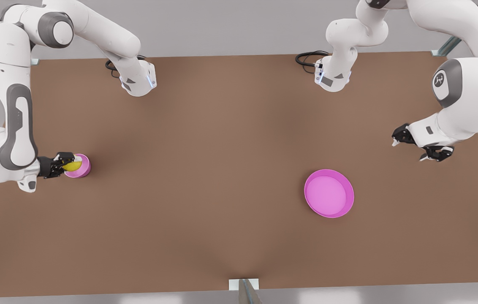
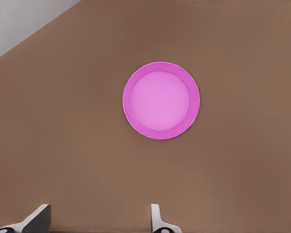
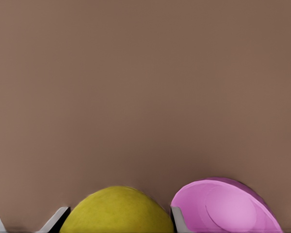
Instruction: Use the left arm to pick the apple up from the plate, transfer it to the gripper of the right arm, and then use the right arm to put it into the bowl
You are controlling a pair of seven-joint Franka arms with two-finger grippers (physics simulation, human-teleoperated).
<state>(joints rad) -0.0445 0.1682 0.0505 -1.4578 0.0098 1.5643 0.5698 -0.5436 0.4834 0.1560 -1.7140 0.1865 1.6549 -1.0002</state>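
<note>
One pincer, the right pincer (image 1: 66, 164) at the front view's left, clamps the apple (image 1: 71, 165) over the bowl (image 1: 82, 168), while the left pincer (image 1: 418, 147), gaping empty, waits upper right

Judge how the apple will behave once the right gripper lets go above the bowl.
Round and smooth, the apple may roll off the bowl, which looks barely wider. The right gripper holds it at the rim; it seems rigid.

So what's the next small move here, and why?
Probably shift the right gripper a little further over the bowl before letting go: it holds the apple at the bowl's rim, not clearly centred. The left gripper waits open, away from the empty plate.
</note>
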